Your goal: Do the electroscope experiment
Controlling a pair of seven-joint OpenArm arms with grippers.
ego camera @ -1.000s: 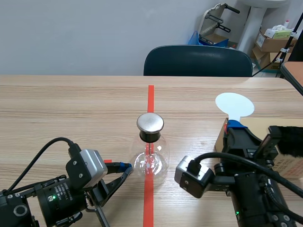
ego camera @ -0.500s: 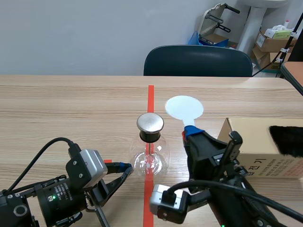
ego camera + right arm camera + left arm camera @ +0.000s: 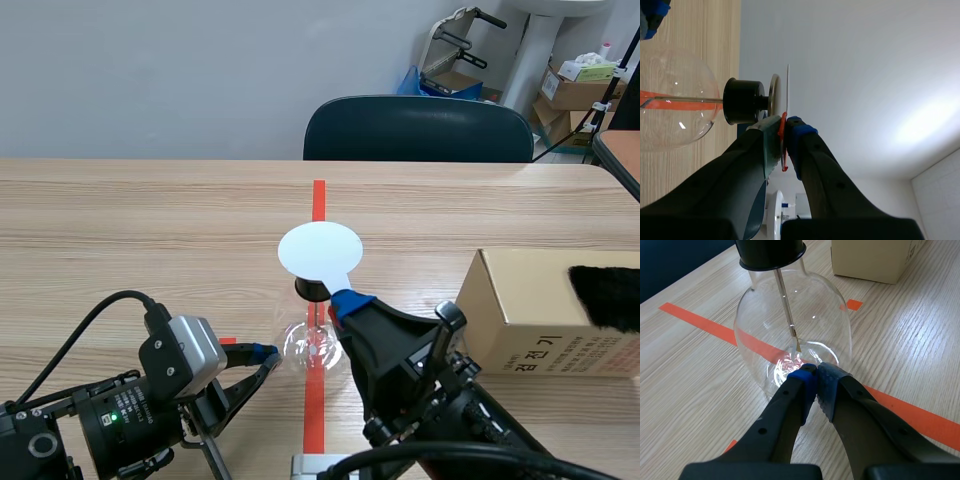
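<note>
The right hand [image 3: 784, 129] is closed tight on a thin red handle [image 3: 783, 147], and on the end of that handle, just ahead of the fingertips, stands a flat white disc [image 3: 320, 250]. The disc is edge-on to the hand and sits right by the metal cap [image 3: 774, 95] of the glass flask [image 3: 760, 340]. Whether they touch I can't say from where I stand. Behind the cap comes the black stopper [image 3: 742, 101], with a rod running down into the flask.

The left hand [image 3: 815, 376] is pinched shut with nothing in it, its blue tips resting against the flask's lower wall (or a hair off it). The flask stands on the bench [image 3: 150, 220] between the two hands, over the red tape line [image 3: 318, 195].

Out beyond the right hand is a cardboard box [image 3: 520, 300] with something black and furry [image 3: 605, 295] on top.

What worries me is that the handle is a slim thing to hold, and a bump against the cap could twist it in the fingers. A firmer knock could tip the flask, which is top-heavy, or slide it off the tape. The left hand's tips could also shove the glass if that arm creeps forward.

The only writing I can make out is Korean print on the box's side, ending in what looks like 전기.
</note>
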